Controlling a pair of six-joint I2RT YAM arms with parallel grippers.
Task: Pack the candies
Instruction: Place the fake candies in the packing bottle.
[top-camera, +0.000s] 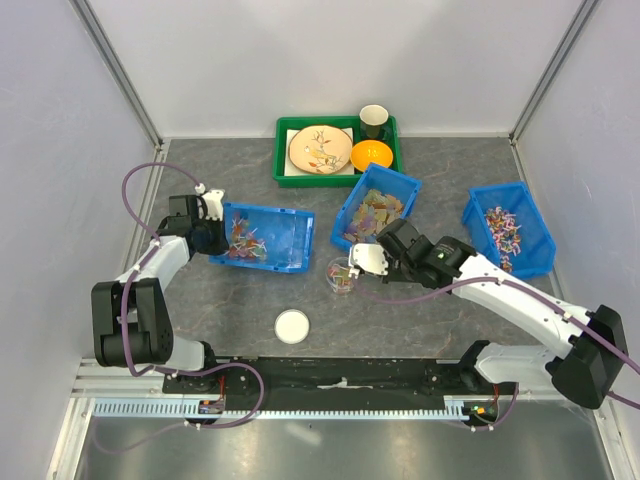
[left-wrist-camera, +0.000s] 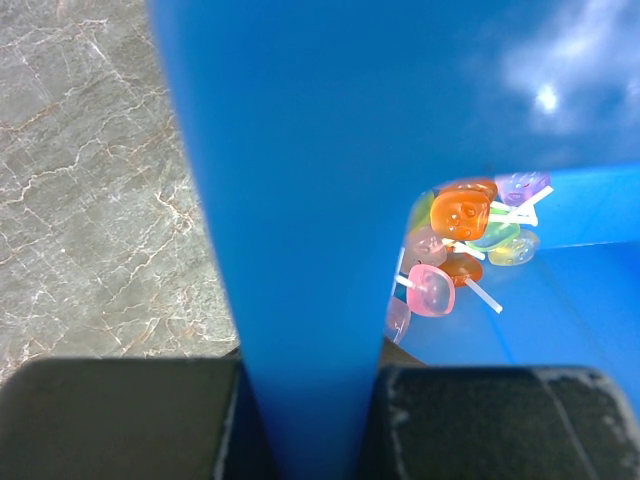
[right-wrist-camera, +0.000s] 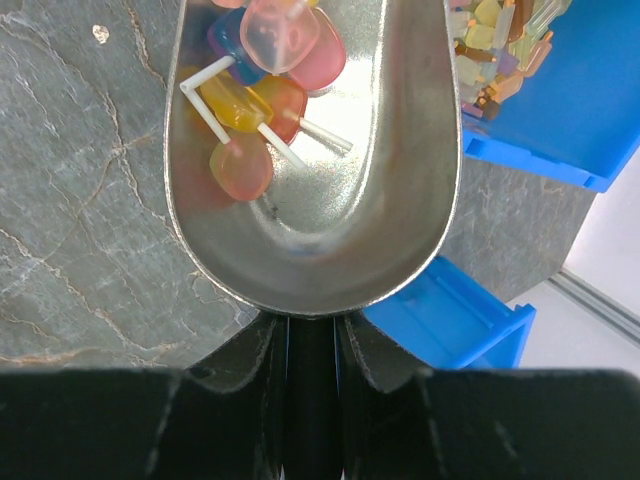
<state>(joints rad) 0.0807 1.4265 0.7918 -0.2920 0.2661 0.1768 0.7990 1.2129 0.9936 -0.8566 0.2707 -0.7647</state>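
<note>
Both pairs of jaws are clamped on something. The left gripper pinches the wall of the blue bin that holds the candies, its jaws pressed on either side of the blue plastic, as the left wrist view shows. The right gripper has its jaws closed on the handle of a metal scoop, and a small load of candies sits in the scoop's bowl.

Taking the clear jar at the middle of the desk as the landmark: the scoop hovers just right of it, the candy bin lies to its left, a bin of flat pastel packets stands just behind it, and a white lid rests in front and to its left.

The candies look small, light and hard, glossy and translucent, each with a thin white stick. They would likely slide and roll freely on the smooth metal, so a gentle tilt should pour them. Picked singly they seem awkward to pinch; the scoop is the better hold, gripped by its handle and kept level until it is over the jar's mouth.
</note>
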